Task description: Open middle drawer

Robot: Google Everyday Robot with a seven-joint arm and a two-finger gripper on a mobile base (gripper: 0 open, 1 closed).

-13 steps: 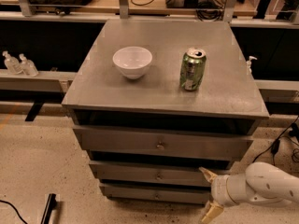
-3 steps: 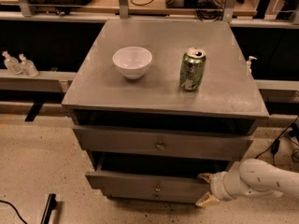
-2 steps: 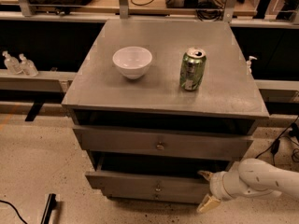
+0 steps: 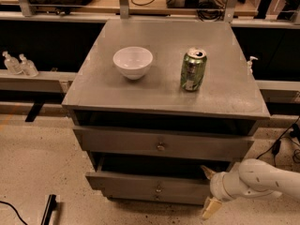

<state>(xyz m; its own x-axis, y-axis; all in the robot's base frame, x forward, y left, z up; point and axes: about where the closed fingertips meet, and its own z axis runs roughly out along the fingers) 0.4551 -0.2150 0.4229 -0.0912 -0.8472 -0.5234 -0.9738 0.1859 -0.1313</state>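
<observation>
The middle drawer of the grey cabinet stands pulled out toward me, with a dark gap above its front. Its small round knob shows at the centre. The taller top drawer front above it is closed, with its own knob. My gripper, on a white arm reaching in from the right, is at the right end of the middle drawer front. It is open, one finger above the front's top edge and one below it. The lowest drawer is mostly hidden beneath.
A white bowl and a green can stand on the cabinet top. Small bottles sit on a ledge at the left. A black object lies on the floor front left. Cables hang at the right.
Since 4.3 s ago the middle drawer has slid out toward me, and my gripper is in nearly the same place as then. Over the last second my gripper's fingers spread wider.
</observation>
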